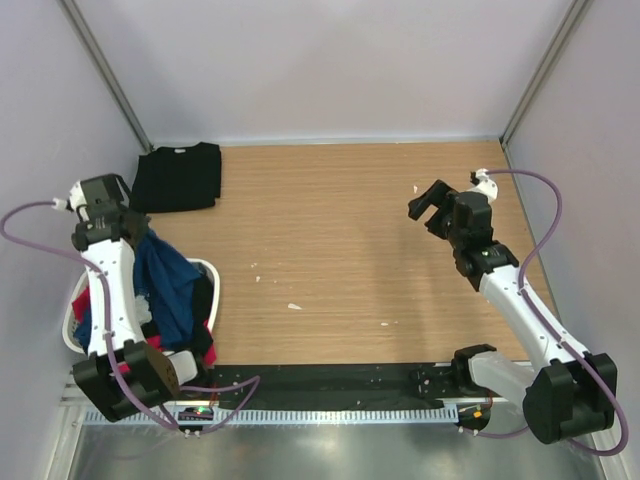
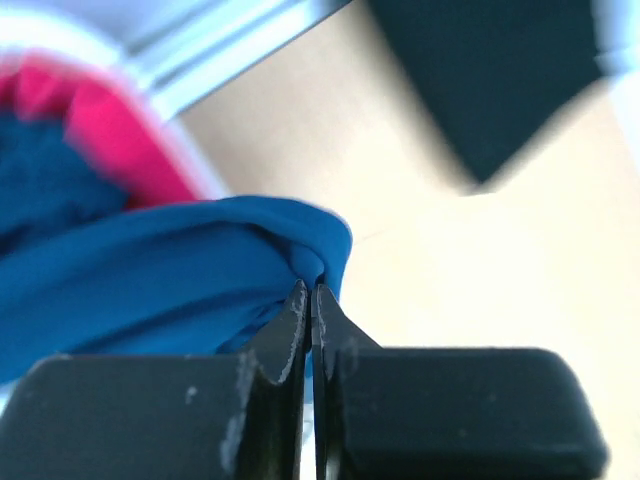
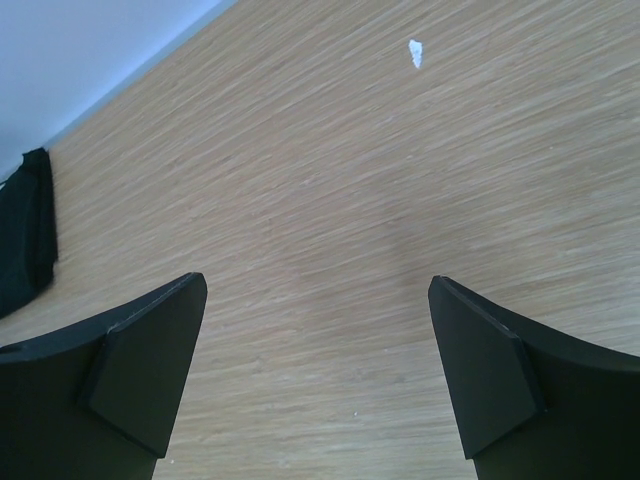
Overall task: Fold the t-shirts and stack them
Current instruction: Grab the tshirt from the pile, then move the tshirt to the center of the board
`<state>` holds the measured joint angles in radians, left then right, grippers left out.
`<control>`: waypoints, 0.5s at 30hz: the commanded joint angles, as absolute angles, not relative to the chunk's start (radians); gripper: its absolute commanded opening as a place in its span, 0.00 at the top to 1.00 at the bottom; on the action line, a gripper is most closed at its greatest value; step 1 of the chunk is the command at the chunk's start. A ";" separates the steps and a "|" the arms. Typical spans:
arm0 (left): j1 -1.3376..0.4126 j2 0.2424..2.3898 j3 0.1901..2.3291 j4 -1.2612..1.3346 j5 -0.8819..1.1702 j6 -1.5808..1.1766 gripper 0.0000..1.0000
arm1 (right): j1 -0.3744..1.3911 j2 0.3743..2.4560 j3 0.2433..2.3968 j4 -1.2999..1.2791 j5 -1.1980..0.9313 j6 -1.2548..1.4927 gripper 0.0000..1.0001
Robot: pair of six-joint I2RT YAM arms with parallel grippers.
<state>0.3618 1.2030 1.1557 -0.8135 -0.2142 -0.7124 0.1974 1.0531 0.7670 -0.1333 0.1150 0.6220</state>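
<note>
A blue t-shirt (image 1: 165, 275) is drawn up out of a white basket (image 1: 212, 272) at the left. My left gripper (image 1: 138, 232) is shut on a fold of it; in the left wrist view the jaws (image 2: 312, 290) pinch the blue cloth (image 2: 150, 280). Red t-shirt fabric (image 1: 82, 300) and black fabric (image 1: 203, 305) lie in the basket. A folded black t-shirt (image 1: 178, 177) lies flat at the table's far left corner, and its edge shows in the right wrist view (image 3: 25, 240). My right gripper (image 1: 430, 205) hangs open above bare wood (image 3: 318, 290) at the right, holding nothing.
Pale walls close in the table at the back and both sides. Small white scraps (image 1: 293, 306) lie on the wood, one of them (image 3: 415, 52) ahead of the right gripper. A black strip (image 1: 330, 385) runs along the near edge between the arm bases.
</note>
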 commanded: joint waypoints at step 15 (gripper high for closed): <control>-0.434 1.417 2.081 -0.716 -0.195 -0.393 1.00 | 0.181 0.963 0.940 -0.457 0.500 0.746 0.00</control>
